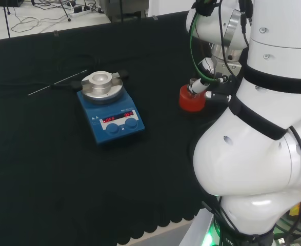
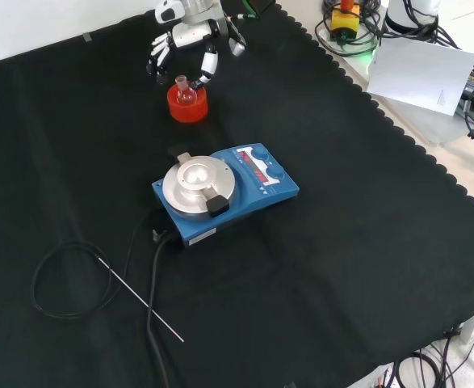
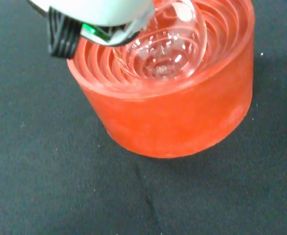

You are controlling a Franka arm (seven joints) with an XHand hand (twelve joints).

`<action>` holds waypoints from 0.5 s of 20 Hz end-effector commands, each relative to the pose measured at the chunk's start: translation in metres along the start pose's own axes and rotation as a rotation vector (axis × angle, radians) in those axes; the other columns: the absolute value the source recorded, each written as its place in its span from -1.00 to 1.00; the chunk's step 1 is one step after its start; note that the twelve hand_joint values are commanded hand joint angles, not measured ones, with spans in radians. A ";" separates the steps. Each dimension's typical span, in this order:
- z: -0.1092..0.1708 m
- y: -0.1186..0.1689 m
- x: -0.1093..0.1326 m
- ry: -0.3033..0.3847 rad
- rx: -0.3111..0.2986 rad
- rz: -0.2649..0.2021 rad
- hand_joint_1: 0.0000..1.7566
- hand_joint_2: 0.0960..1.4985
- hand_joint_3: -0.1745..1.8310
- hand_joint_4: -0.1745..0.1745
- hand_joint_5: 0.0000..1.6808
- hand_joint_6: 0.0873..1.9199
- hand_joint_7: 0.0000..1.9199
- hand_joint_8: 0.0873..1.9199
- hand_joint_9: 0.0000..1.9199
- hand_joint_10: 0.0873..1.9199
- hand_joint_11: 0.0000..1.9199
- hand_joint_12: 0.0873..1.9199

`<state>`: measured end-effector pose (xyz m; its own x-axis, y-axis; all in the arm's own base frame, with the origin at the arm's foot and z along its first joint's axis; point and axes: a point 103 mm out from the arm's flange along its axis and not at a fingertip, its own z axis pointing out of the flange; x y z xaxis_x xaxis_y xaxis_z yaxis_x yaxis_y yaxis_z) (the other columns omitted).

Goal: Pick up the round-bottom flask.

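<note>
Flask (image 2: 186,90) and red ribbed stand (image 2: 187,105) are together near the far edge of the counter (image 2: 350,267) in the front view, the round glass bulb seated in the stand's rings, which the wrist view shows plainly. We judge the pick-up to be at the reaching stage: the hand (image 2: 190,42) hangs just above and around the flask's neck, its fingers spread and only gently bent, one fingertip close beside the neck. We cannot say whether any finger touches the glass; none is curled round it, so we read the hand as open and holding nothing. In the head view the stand sits just left of the arm's white links, with the hand's lower parts right over it. What is left, as we see it, is nearly the whole task: bring the fingers and thumb in on the neck, close them, and raise the flask clear of the stand. The blue stirrer plate (image 2: 224,191) and thin metal rod (image 2: 140,297) lie well apart from the flask and should not get in the way.
</note>
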<state>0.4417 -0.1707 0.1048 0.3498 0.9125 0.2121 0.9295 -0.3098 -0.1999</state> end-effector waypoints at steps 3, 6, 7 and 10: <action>-0.002 0.002 -0.003 0.016 -0.006 0.000 0.15 -0.28 -0.14 -0.24 -0.19 -0.39 -0.70 -0.33 -0.47 -0.36 -0.82 0.42; -0.002 0.003 -0.004 0.010 -0.007 0.004 0.15 -0.28 -0.13 -0.26 -0.17 -0.34 -0.70 -0.33 -0.46 -0.36 -0.82 0.42; -0.002 0.003 -0.004 0.008 -0.008 0.005 0.15 -0.28 -0.12 -0.26 -0.17 -0.33 -0.69 -0.33 -0.46 -0.36 -0.82 0.42; 0.000 0.004 -0.001 0.002 -0.007 0.005 0.16 -0.28 -0.12 -0.27 -0.14 -0.31 -0.69 -0.33 -0.46 -0.36 -0.82 0.42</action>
<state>0.4436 -0.1753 0.1050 0.3556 0.9090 0.2174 0.9284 -0.3168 -0.1941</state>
